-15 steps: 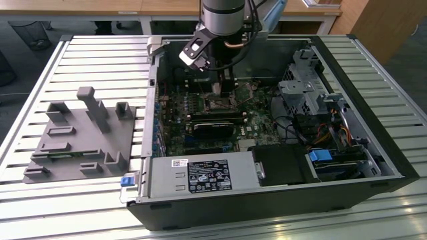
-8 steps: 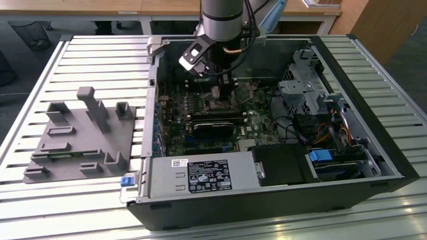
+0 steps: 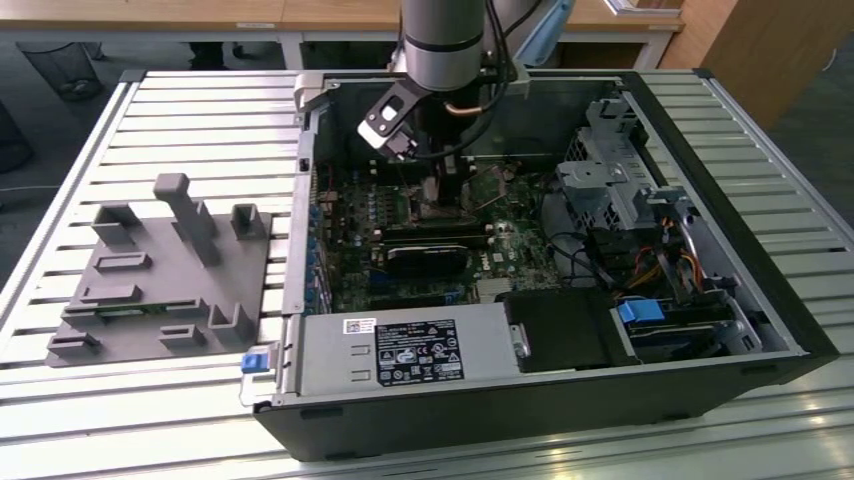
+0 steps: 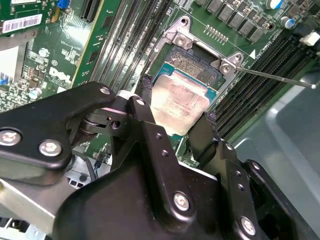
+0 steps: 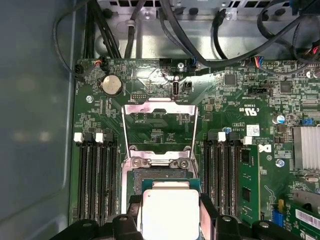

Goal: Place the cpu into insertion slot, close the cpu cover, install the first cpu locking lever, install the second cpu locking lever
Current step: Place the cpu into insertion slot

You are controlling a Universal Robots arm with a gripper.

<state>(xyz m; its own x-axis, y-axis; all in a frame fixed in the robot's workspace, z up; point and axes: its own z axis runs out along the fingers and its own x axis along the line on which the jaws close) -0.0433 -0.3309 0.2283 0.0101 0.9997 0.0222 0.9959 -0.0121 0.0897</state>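
The cpu (image 4: pixel 181 100) (image 5: pixel 170 212), a flat square chip with a pale metal top, sits between my two black fingers (image 4: pixel 144 112). My gripper (image 4: pixel 178 107) (image 5: pixel 170 205) is shut on it and holds it level just over the insertion slot (image 4: pixel 197 62) (image 5: pixel 160 173), partly covering it. Just beyond the slot the cpu cover (image 5: pixel 160 107), a thin silver frame, stands swung open. A thin locking lever (image 4: pixel 275 77) sticks out sideways, unlatched. In the exterior view my gripper (image 3: pixel 447 195) reaches down into the open computer case (image 3: pixel 747 300).
Long black memory slots (image 5: pixel 95 175) (image 5: pixel 222 175) flank the socket on both sides. Cables (image 5: pixel 200 35) hang along the case wall behind the board. A power supply (image 3: pixel 400 350) and drive cage (image 3: pixel 614 190) crowd the case. A grey fixture (image 3: pixel 160 270) lies on the slatted table at the exterior view's left.
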